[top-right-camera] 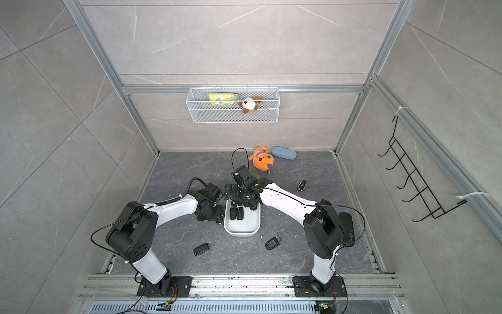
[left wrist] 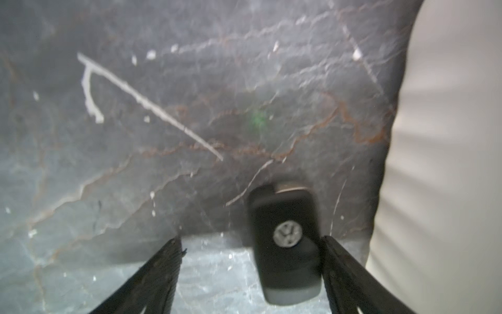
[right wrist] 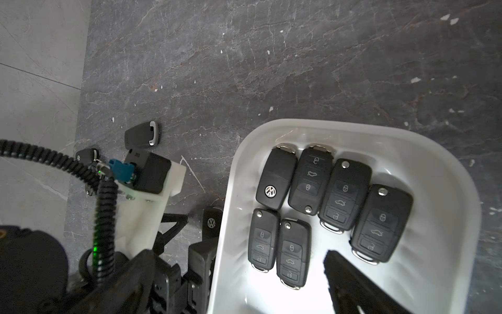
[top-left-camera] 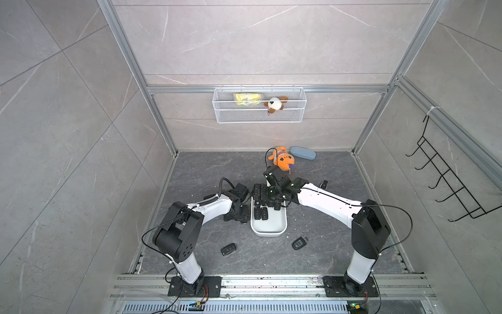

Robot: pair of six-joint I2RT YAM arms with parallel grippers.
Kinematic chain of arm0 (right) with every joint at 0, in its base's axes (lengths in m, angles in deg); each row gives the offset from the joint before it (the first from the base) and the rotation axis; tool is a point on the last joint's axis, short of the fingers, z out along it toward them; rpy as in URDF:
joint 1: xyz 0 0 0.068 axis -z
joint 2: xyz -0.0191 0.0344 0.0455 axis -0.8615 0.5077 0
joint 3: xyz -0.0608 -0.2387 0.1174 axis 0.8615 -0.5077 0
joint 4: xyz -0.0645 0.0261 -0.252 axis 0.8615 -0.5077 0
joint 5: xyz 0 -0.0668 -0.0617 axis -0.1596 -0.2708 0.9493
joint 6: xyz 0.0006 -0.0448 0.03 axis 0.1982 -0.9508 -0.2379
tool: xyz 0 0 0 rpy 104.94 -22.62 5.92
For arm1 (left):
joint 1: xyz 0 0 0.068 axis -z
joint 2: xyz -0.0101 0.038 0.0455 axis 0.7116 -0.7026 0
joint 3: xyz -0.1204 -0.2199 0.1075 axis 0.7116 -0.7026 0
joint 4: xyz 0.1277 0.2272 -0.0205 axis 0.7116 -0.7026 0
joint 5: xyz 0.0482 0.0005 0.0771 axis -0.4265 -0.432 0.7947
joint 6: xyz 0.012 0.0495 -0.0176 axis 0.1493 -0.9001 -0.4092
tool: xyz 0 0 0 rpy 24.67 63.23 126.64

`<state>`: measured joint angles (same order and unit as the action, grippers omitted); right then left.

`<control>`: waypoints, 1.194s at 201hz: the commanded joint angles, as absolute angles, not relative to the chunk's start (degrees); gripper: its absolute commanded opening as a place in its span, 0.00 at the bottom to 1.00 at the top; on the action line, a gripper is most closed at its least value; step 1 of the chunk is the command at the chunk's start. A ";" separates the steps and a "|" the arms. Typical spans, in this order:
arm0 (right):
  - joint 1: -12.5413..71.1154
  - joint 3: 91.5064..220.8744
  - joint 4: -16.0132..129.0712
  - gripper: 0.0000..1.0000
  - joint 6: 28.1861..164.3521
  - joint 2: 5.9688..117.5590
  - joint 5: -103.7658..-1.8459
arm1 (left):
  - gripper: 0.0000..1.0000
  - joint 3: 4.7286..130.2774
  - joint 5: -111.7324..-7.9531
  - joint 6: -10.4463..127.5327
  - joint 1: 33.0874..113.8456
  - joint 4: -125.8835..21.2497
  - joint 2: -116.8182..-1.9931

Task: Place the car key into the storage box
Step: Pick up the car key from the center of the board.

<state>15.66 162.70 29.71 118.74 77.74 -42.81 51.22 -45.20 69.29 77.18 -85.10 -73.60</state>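
A black car key (left wrist: 285, 244) with a round silver badge lies on the dark floor between the fingers of my left gripper (left wrist: 251, 244). One finger touches its side and a gap shows at the other, so the jaws are open. This key (right wrist: 211, 223) sits just outside the wall of the white storage box (right wrist: 407, 133). In both top views the left gripper (top-left-camera: 240, 214) (top-right-camera: 214, 214) is low beside the box (top-left-camera: 269, 233) (top-right-camera: 241, 232). Several black keys (right wrist: 298, 185) lie in rows in the box. My right gripper (right wrist: 250, 258) (top-left-camera: 264, 199) hangs open over them, holding nothing.
Loose keys lie on the floor (top-left-camera: 228, 248) (top-left-camera: 300, 242) (top-left-camera: 323, 185). An orange plush toy (top-left-camera: 284, 160) and a blue-grey case (top-left-camera: 303, 153) sit near the back wall. A white wire basket (top-left-camera: 259, 108) hangs on that wall. A black hook rack (top-left-camera: 448, 185) is on the right wall.
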 commanded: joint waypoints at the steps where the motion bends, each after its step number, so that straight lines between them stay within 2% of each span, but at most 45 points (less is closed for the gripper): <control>1: 15.96 162.23 29.21 1.00 119.05 76.48 -43.09 | 0.72 52.68 -46.89 67.90 76.83 -84.10 -75.09; 27: 15.93 161.95 29.16 1.00 119.12 76.43 -42.93 | 0.54 52.20 -47.04 68.35 76.76 -84.06 -75.10; 42: 16.07 161.93 29.13 1.00 119.06 76.43 -42.90 | 0.49 51.98 -47.26 68.65 76.82 -84.10 -74.90; 56: 16.06 161.96 29.12 1.00 118.97 76.43 -42.96 | 0.38 51.96 -47.44 68.90 76.77 -84.26 -74.51; 70: 16.07 161.97 29.05 1.00 118.92 76.39 -43.00 | 0.34 52.01 -47.49 69.33 76.82 -84.57 -73.81; 87: 16.17 161.88 28.81 0.99 118.70 76.21 -43.00 | 0.24 52.18 -47.24 70.01 76.78 -84.82 -72.64; 141: 16.94 159.41 28.41 1.00 117.69 72.92 -42.40 | 0.26 53.89 -46.20 73.58 76.90 -87.72 -67.28; 186: 18.70 152.67 28.85 1.00 116.52 65.36 -41.78 | 0.28 57.65 -44.73 76.16 78.29 -91.40 -63.32; 240: 20.58 142.86 29.47 1.00 116.25 55.08 -41.90 | 0.28 65.97 -42.33 80.43 85.35 -94.55 -65.34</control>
